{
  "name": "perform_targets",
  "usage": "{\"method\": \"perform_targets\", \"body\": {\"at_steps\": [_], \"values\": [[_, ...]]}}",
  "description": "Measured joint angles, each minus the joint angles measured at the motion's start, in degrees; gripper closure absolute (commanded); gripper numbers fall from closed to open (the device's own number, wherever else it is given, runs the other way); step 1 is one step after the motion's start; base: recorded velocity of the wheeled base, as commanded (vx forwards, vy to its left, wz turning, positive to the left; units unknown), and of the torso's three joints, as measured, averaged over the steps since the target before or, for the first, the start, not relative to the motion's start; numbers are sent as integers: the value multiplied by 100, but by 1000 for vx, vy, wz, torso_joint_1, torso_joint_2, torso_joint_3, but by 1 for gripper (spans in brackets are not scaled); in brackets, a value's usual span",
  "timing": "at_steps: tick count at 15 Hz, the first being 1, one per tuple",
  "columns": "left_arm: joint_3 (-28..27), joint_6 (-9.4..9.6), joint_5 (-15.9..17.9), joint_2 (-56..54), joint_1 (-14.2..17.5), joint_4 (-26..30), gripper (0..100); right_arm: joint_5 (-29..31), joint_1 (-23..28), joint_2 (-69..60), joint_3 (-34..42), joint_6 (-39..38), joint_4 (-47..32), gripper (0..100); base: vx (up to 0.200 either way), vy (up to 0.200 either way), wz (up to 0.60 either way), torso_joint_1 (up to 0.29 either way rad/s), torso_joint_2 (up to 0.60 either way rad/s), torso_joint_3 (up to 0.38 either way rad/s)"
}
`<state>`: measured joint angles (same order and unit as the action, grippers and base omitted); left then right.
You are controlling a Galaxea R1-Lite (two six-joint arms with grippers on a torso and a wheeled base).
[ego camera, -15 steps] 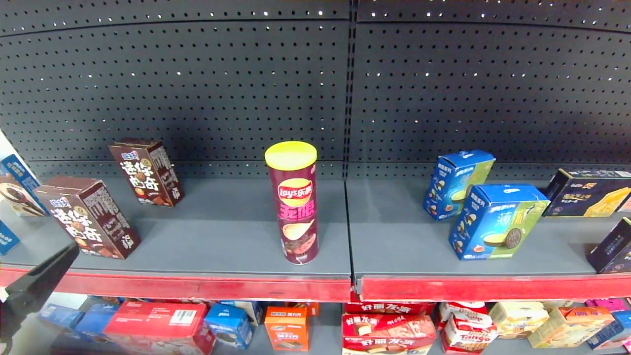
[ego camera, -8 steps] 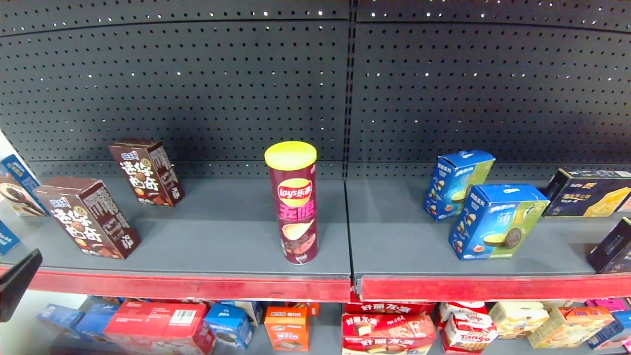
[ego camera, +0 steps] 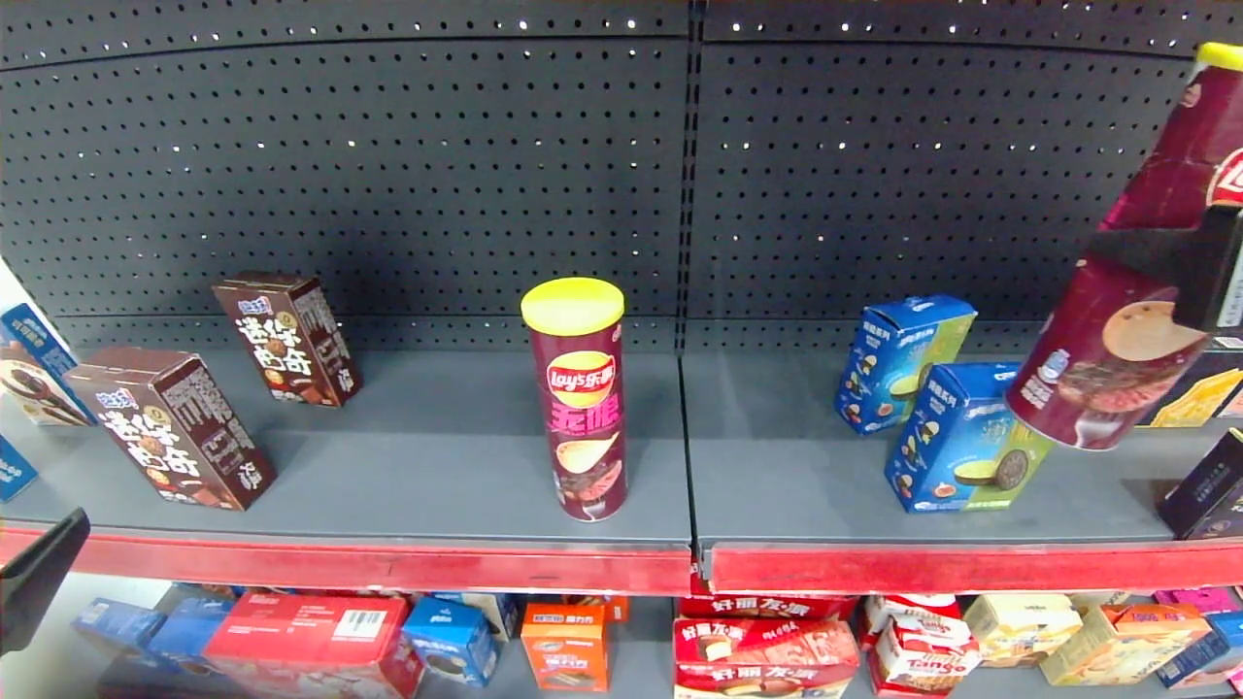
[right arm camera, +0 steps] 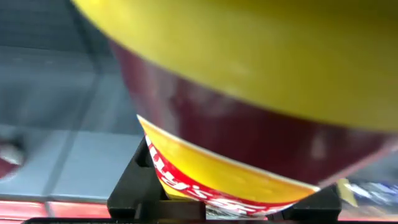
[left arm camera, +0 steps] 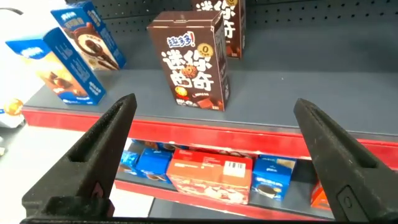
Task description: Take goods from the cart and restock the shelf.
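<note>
Dark perforated back panel (ego camera: pixel 388 175) w/ centre upright (ego camera: pixel 691 194), light pinpricks.

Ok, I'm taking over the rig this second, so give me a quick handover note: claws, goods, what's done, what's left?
Left claw: open, empty, low by the red front edge of the shelf.
Right claw: shut on a chip can, tilted in the air in front of the blue boxes.
Done: another can stands upright mid-shelf.
Left: stand the held can on the shelf, probably beside that one.
</note>
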<state>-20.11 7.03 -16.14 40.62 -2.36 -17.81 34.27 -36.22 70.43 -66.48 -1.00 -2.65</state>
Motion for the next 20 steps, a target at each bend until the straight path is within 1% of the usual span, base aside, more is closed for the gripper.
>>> {"method": "perform_targets", "body": {"at_steps": [4, 7, 10, 13, 16, 20], "values": [[-2, -1, -6, -33, 6, 0, 0, -22, -503, 564, -202, -44, 311, 100, 0, 0, 0, 0, 0, 0], [-2, -1, -9, -38, 6, 0, 0, -373, -628, 936, -384, -45, 382, 100, 0, 0, 0, 0, 0, 0], [-2, -1, -9, -38, 6, 5, 0, -661, -590, 1395, -664, -34, 672, 100, 0, 0, 0, 0, 0, 0], [11, -1, -13, -29, 11, 9, 0, -817, -479, 1968, -1161, -83, 830, 100, 0, 0, 0, 0, 0, 0], [33, 0, -13, -11, 6, 5, 0, -1263, -421, 2455, -1462, -110, 984, 100, 0, 0, 0, 0, 0, 0], [254, -4, -11, -7, 6, 0, 0, -1553, -99, 2973, -1776, -94, 981, 100, 0, 0, 0, 0, 0, 0]]}}
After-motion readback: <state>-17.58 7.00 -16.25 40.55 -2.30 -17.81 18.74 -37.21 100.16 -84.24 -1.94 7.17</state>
